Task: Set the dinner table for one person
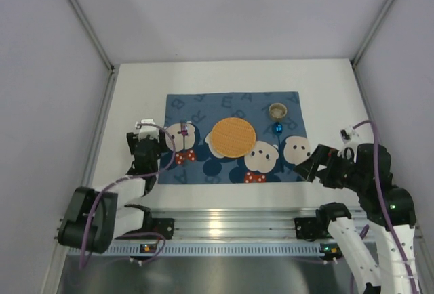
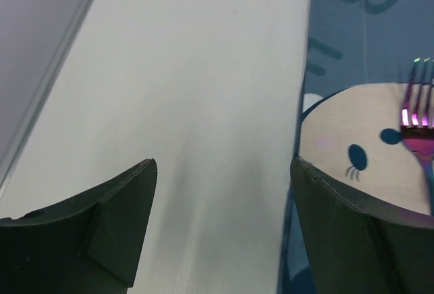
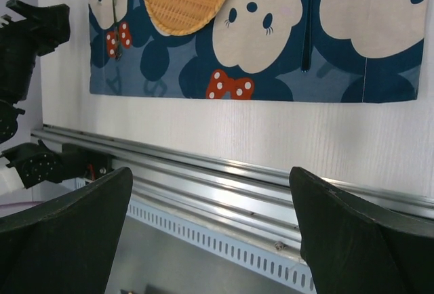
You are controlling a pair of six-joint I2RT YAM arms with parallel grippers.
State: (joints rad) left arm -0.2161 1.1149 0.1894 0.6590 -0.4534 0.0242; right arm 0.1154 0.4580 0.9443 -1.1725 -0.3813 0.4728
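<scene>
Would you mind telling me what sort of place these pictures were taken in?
Probably a robot test cell staged as a dining spot: grey panels enclose a white table, robot arms stand at a metal rail, and a cartoon placemat holds a woven plate and fork.

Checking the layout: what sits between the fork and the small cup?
The round woven plate, on the placemat between fork and cup, shown in the top view.

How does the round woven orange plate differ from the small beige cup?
The round woven orange plate is far wider and flat; the small beige cup is hollow. The plate lies mid-mat, the cup nearer its far right corner. Both rest on the dark-blue cartoon placemat.
</scene>
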